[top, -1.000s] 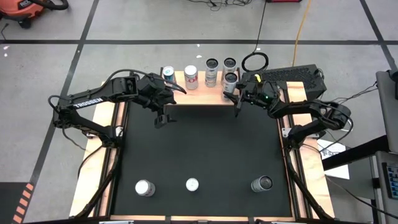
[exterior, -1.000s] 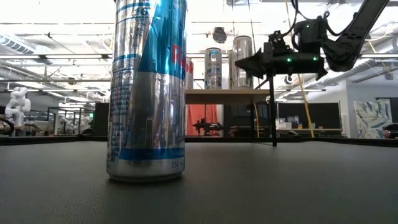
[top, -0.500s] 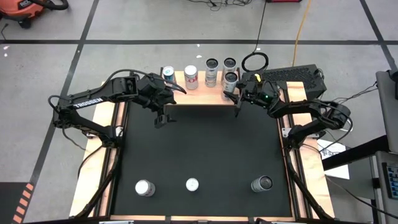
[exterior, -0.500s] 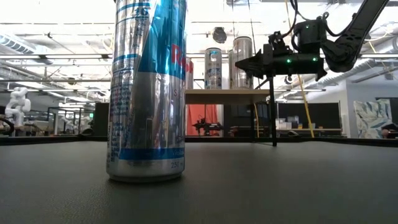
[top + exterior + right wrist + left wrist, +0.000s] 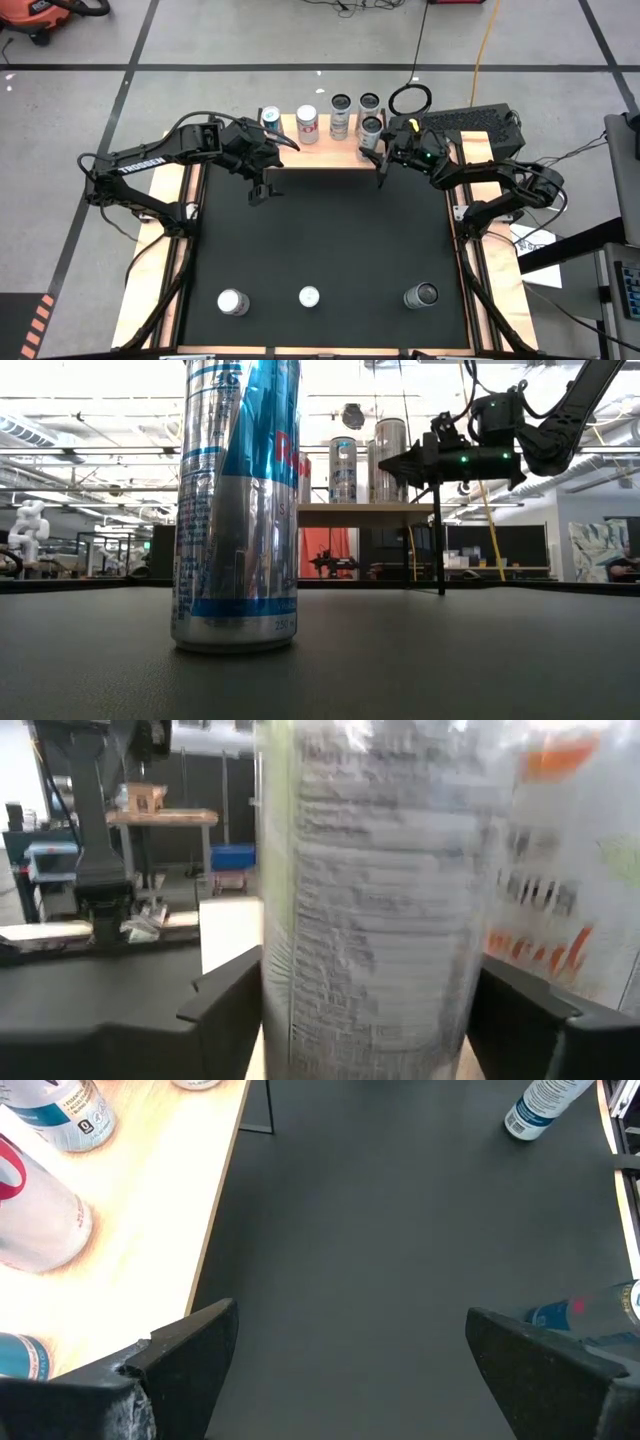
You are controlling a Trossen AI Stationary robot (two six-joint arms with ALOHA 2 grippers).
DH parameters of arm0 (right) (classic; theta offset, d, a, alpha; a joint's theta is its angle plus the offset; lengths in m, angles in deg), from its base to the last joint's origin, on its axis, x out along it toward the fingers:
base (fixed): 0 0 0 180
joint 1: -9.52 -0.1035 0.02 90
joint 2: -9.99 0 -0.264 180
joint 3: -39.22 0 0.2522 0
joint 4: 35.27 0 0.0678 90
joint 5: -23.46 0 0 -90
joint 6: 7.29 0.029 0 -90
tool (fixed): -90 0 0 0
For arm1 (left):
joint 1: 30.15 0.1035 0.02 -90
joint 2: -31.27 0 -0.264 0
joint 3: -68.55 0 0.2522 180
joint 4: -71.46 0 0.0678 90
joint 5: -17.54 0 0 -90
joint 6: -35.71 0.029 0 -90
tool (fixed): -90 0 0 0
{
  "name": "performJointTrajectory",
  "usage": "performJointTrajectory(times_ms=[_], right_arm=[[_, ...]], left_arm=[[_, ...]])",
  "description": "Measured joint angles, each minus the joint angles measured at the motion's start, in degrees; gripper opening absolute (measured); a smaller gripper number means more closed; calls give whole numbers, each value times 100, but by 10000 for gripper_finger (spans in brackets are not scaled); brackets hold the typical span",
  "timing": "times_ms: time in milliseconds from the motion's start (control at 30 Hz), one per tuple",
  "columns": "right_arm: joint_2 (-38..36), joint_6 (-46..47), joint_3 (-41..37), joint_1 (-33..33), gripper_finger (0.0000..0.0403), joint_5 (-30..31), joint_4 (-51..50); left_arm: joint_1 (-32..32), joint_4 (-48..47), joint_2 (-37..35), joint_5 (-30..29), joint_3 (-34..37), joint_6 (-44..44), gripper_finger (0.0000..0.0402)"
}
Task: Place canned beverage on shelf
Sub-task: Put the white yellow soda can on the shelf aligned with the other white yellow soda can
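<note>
Overhead and table-level views (facing the same way) share shelf (image 5: 318,150).

Bright even overhead light, soft short shadows, ceiling glare in low view, near can (image 5: 370,900) blurred in right wrist view

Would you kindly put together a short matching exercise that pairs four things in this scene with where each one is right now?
Things:
1. right gripper
2. left gripper
3. blue and silver can
4. shelf

Places:
A. along the far edge of the black mat, with cans on it
B. closest to the low camera, standing on the mat
C. at the shelf's right end, fingers either side of a can
D. open over the mat, just in front of the shelf's left part

Pairs: 1-C, 2-D, 3-B, 4-A
</note>
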Motion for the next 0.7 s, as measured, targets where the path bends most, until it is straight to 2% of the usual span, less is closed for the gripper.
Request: performJointTrajectory(times_ms=[200,400,700], right_arm=[[-51,-6,-12,0,313,0,-45],[-463,-10,-16,0,313,-15,-216],[-1352,57,-16,0,313,-143,-1219]], left_arm=[[0,4,0,-25,1,2,393],[1,4,0,-81,0,4,393],[1,2,0,-94,0,2,393]])
